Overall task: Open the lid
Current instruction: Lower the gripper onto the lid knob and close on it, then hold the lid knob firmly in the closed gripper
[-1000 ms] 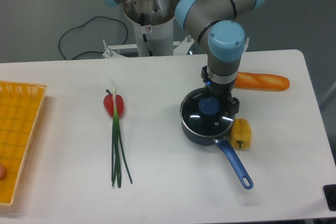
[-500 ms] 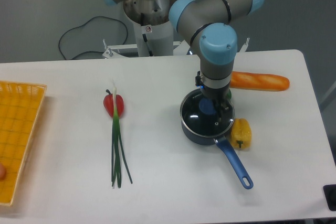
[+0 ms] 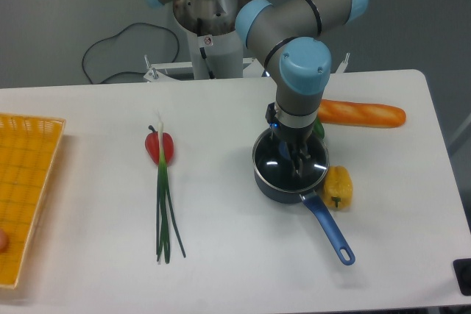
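The lid (image 3: 269, 161), a clear glass disc with a thin metal rim, lies flat on the dark blue saucepan (image 3: 275, 191) at centre right of the white table. Its blue knob is partly hidden under my gripper (image 3: 296, 158). The gripper points straight down over the lid's middle, with its dark fingers (image 3: 302, 161) hovering above the glass where the knob sits. The fingers are open, not closed on the knob. The saucepan's long blue handle (image 3: 330, 230) points toward the front right.
A yellow pepper (image 3: 338, 187) touches the pan's right side. A baguette (image 3: 362, 113) lies behind it to the right. A red pepper (image 3: 160, 146) and green onions (image 3: 164, 211) lie at centre left. A yellow basket (image 3: 22, 189) is at the left edge.
My gripper has shifted left over the lid's centre. The blue knob, visible before, is now partly covered by it. The lid and pan have not moved.
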You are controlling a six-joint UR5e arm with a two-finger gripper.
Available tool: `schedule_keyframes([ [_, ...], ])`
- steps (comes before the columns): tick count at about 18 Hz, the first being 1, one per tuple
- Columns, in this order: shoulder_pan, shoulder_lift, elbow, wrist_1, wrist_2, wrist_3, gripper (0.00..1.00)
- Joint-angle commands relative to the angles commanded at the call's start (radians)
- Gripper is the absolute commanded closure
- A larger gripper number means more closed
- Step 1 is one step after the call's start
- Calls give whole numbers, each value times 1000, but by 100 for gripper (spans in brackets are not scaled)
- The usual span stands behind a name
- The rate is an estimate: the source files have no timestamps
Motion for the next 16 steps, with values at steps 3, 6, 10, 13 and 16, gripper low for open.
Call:
schedule_keyframes([
  [3, 5, 0, -2, 0, 2, -2, 0],
  [6, 17, 0, -9, 2, 12, 0, 0],
  [10, 18, -2, -17, 3, 12, 0, 0],
  [13, 17, -2, -29, 6, 15, 0, 0],
  [16, 18, -2, -34, 6, 28, 0, 0],
])
